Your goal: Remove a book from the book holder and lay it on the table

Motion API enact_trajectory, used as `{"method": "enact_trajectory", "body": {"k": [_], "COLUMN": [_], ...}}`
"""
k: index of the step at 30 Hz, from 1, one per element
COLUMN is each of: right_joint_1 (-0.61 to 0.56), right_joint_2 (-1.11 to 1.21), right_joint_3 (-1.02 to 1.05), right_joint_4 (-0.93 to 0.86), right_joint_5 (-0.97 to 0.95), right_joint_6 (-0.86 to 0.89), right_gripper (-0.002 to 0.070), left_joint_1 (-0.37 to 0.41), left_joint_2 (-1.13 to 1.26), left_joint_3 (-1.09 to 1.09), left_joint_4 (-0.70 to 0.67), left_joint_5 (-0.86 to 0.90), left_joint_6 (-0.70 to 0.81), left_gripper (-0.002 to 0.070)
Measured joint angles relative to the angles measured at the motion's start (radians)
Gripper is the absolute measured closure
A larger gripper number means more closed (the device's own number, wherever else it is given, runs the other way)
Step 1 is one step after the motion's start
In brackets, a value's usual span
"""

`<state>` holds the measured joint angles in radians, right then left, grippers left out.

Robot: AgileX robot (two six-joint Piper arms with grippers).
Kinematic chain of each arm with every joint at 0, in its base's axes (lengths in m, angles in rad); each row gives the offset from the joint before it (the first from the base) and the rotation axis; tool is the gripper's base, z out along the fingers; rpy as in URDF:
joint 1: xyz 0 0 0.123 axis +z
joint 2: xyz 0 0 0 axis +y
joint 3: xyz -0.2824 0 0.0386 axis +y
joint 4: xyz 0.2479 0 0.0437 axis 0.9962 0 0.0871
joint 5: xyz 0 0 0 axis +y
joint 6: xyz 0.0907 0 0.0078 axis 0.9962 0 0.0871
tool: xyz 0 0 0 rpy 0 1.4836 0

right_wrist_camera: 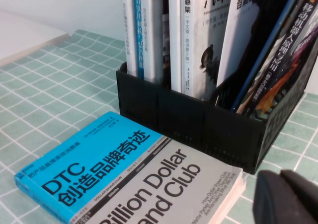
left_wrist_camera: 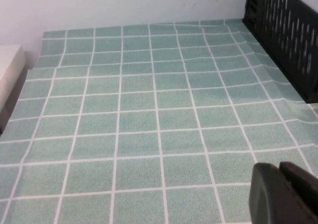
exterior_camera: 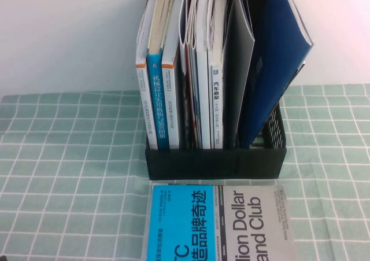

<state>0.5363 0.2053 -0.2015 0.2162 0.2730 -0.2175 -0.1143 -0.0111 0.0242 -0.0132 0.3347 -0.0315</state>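
1. Nearest the camera, flat on the desk (exterior_camera: 69,157) at the middle of its near edge: the book (exterior_camera: 217,223), cover up, cyan half with white Chinese text toward the left edge, grey "Dollar Club" half toward the right edge.
2. Just beyond it, with a narrow strip of checked cloth between: the book holder (exterior_camera: 214,162), upright, low front wall facing the near edge, back toward the far edge.
3. Inside the holder, all upright or leaning:
   - white and blue-spined volumes (exterior_camera: 157,105) in the left slot;
   - thin magazines (exterior_camera: 199,70) in the middle;
   - a dark navy booklet (exterior_camera: 277,52) tilted toward the right edge in the right slot.
4. Right jaws: seen only in the right wrist view as a dark tip, well above the cloth, appearing just beside the grey half's page-edge corner, on the side toward the right edge. Not around the book, with a sliver of cloth showing between tip and pages. Open or closed: closed.
5. Left jaws: seen only in the left wrist view as a dark tip over bare cloth on the left part of the desk, with the holder's perforated side beyond them toward the far edge. Nothing visibly gripped. Open or closed: closed.
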Motion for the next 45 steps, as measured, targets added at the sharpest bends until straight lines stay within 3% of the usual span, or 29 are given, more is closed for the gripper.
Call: {"method": "enact_trajectory", "body": {"k": [32, 36, 40, 45], "right_joint_1": [0.0, -0.002, -0.075, -0.289], "right_joint_2": [0.0, 0.0, -0.005, -0.082], "right_joint_3": [0.0, 0.019, 0.063, 0.126], "right_joint_4": [0.0, -0.095, -0.184, -0.233], "right_joint_5": [-0.002, -0.047, -0.119, -0.18], "right_joint_6": [0.0, -0.01, -0.014, -0.016], "right_gripper": [0.0678, 0.0678, 0.0678, 0.0678], "left_joint_1": [0.001, 0.001, 0.001, 0.001], "left_joint_2": [0.0, 0.0, 0.0, 0.0], "left_joint_3": [0.0, 0.0, 0.0, 0.0], "left_joint_4": [-0.007, -0.007, -0.007, -0.007], "left_joint_5": [0.002, 0.002, 0.002, 0.002], "left_joint_6": [-0.006, -0.006, -0.006, -0.006], "left_gripper": [0.0677, 0.0677, 0.0678, 0.0677]}}
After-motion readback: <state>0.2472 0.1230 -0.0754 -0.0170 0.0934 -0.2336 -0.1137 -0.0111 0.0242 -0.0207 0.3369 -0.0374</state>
